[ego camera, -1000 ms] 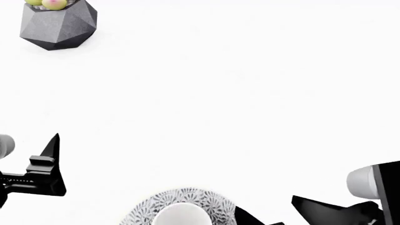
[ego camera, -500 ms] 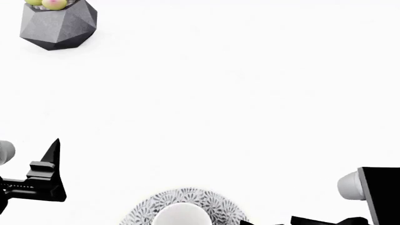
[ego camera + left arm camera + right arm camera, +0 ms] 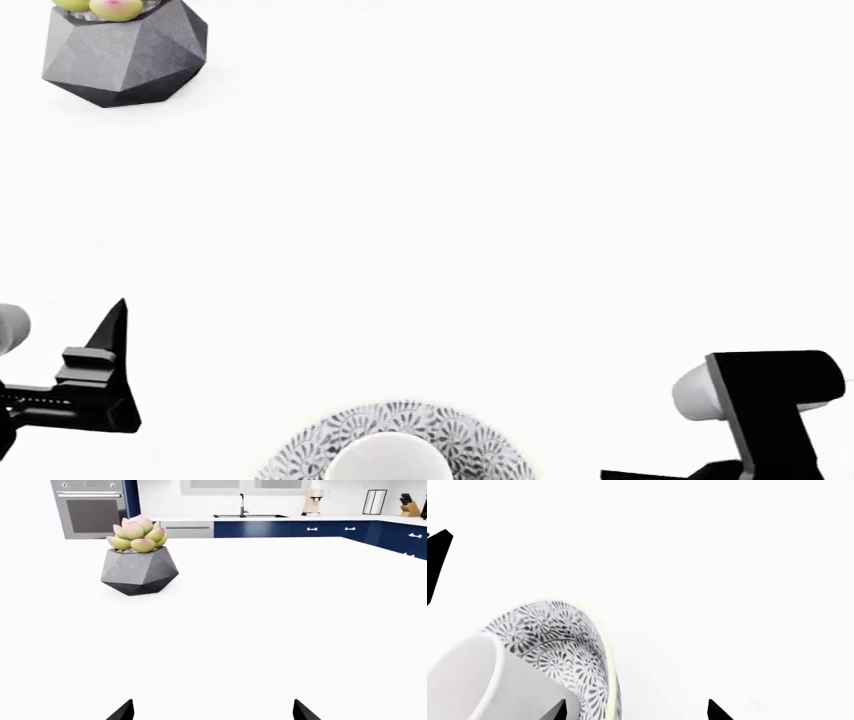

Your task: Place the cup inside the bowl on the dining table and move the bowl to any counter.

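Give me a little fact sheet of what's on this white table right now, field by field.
cup: white tumbler standing inside the bowl
bowl: floral-patterned, at the near table edge
dining table: plain white top
planter: dark grey faceted pot with a succulent, far left
left tool: open, empty, aimed across the table
right tool: open, empty, beside the bowl's rim

No legible text, labels, brands, numbers or signs appear in any view. The oven (image 3: 90, 507), the planter (image 3: 139, 571) and the bowl (image 3: 400, 432) carry no readable markings.
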